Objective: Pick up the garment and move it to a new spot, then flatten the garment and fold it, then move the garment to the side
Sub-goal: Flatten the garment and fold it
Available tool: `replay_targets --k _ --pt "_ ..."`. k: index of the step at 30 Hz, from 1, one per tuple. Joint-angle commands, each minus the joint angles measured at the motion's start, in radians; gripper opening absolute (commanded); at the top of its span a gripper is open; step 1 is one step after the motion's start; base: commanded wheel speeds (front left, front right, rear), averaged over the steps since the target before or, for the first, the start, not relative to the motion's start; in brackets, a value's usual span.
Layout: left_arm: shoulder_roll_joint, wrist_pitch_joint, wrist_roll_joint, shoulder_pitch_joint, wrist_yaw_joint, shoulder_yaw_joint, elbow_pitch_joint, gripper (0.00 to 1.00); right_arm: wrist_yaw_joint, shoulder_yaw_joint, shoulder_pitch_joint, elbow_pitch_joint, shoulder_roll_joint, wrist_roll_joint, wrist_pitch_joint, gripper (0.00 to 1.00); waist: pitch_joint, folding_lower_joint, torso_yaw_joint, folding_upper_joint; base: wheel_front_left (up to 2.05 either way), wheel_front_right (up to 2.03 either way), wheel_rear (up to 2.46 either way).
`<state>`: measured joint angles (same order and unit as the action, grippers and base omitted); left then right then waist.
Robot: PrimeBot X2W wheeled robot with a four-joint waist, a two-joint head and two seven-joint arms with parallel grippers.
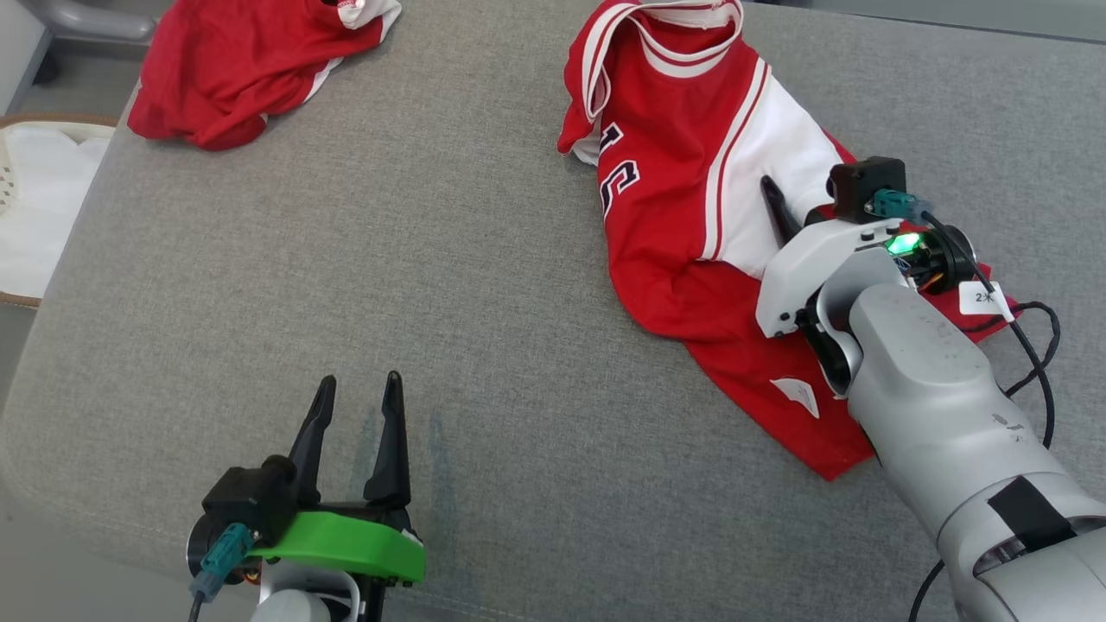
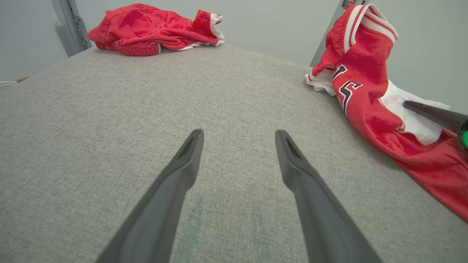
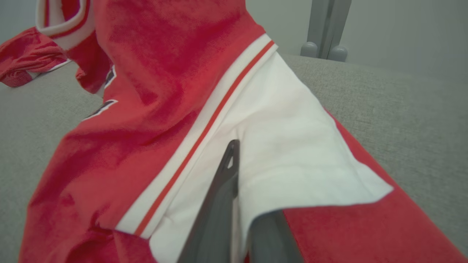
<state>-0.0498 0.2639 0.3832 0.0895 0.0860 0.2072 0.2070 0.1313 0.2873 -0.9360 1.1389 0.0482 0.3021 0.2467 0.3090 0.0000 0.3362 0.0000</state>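
Where the jersey (image 1: 674, 164) lies, the cushion (image 1: 432, 302) (woven) is grey; walls (image 2: 278, 18) pale.

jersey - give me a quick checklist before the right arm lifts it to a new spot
1. Right gripper shut on the jersey: ok; in the right wrist view, white cloth sits between its fingers.
2. Number of layers pinched: cannot tell; the lower finger is under the white flap.
3. Left gripper open and off the cloth: ok; it is over the bare grey surface.
4. Room for a new spot: ok; a wide bare stretch lies to the left of the jersey.
5. Other red garment apart from the jersey: ok; it is at the far left corner.
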Motion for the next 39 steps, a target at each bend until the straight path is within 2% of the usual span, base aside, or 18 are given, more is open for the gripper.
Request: replay_targets --k 1,6,11,23,24,25,34,39 --pt "-0.001 0.001 -0.001 0.002 -0.004 -0.005 0.000 1.00 -0.001 0.008 -0.011 -0.013 0.004 -0.023 0.012 0.00 -0.006 0.0000 -0.005 0.0000 0.00 0.00 0.00" --pt "-0.001 0.001 -0.008 -0.004 -0.002 -0.012 0.002 1.00 -0.001 0.075 0.008 -0.127 0.003 -0.072 0.019 0.00 -0.028 0.0000 -0.014 0.0000 0.00 0.00 0.00" --pt "-0.001 0.001 -0.019 -0.013 0.004 -0.016 0.009 1.00 -0.001 0.205 0.067 -0.264 0.004 -0.095 0.019 0.00 -0.057 0.0000 -0.008 0.0000 0.00 0.00 0.00" --pt "-0.001 0.001 -0.020 -0.037 0.008 -0.027 0.011 1.00 -0.001 0.530 0.190 -0.373 0.004 -0.140 -0.051 0.01 -0.099 0.0000 0.025 0.0000 0.00 0.00 0.00" --pt "-0.001 0.001 -0.019 -0.037 0.008 -0.028 0.012 1.00 -0.001 0.545 0.197 -0.378 0.004 -0.146 -0.050 0.41 -0.100 0.0000 0.026 0.0000 0.00 0.00 0.00" --pt "-0.001 0.001 -0.019 -0.037 0.008 -0.029 0.012 1.00 -0.001 0.559 0.206 -0.384 0.004 -0.154 -0.045 1.00 -0.102 0.0000 0.026 0.0000 0.00 0.00 0.00" --pt "-0.001 0.001 -0.028 -0.059 0.007 -0.039 0.013 1.00 -0.001 0.626 0.283 -0.452 0.004 -0.155 -0.026 1.00 -0.127 0.0000 0.000 0.0000 0.00 0.00 0.00" --pt "-0.001 0.001 -0.040 -0.065 0.008 -0.047 0.013 1.00 -0.001 0.578 0.294 -0.473 0.004 -0.157 -0.012 1.00 -0.145 0.0000 -0.032 0.0000 0.00 0.00 0.00"
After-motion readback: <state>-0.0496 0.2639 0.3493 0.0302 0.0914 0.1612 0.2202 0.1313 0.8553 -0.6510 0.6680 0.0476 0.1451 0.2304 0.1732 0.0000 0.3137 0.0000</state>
